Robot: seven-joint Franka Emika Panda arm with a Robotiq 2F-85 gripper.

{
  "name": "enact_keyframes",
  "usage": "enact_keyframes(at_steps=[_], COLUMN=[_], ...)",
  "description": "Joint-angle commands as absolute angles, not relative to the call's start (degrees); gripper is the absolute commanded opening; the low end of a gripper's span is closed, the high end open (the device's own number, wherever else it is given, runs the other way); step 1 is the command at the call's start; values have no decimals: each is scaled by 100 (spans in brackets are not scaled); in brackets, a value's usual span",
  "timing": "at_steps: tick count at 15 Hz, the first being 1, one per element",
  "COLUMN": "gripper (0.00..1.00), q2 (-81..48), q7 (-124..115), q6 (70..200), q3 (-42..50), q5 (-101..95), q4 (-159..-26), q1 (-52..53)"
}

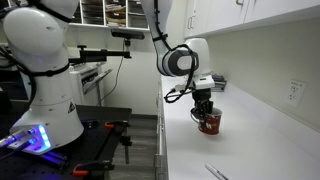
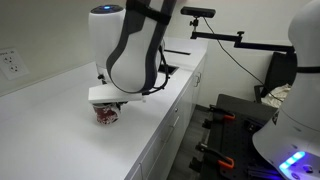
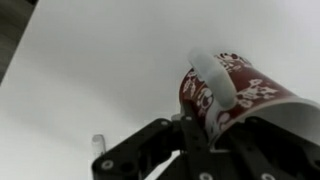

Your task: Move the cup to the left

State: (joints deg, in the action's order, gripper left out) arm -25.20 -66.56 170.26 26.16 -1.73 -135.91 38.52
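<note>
Small dark red ceramic cup with a white floral pattern and side handle [image 1: 209, 123] is held just above the long white desk [image 1: 260, 140], about midway between the wall edge and the open front edge, also seen in an exterior view [image 2: 107, 115]. Dark fingers [image 3: 192, 138] come straight down onto it and are drawn in on the cup, holding it near the handle. Step in hand, as judged: carry the cup left. Best done by holding the base only just clear and keeping the cup level. Travel should run parallel to the front edge, so the cup stays well in from it. Set down flat before letting go. A grip beside the handle is off-centre, so slow travel should stop the cup swinging. Hidden: the pads' contact with the cup wall is covered by the cup itself in the wrist view. The cup's far side is cut off at that view's right edge. How far the base hangs clear of the desk is possibly lost in shadow. A thin pale object [image 1: 216, 172] at the desk's near end is too small to name.
</note>
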Motion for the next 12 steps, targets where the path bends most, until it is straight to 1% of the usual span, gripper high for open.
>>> enact_keyframes(at_steps=[1, 6, 12], gripper=[3, 3, 3], q2=[-2209, -2149, -2404], q7=[-6438, -6078, -6066], q6=[17192, 17321, 17348], q3=[2290, 1567, 1639], q5=[-104, 72, -53], q4=[-13882, -14006, -13891], q1=[3558, 2892, 2940])
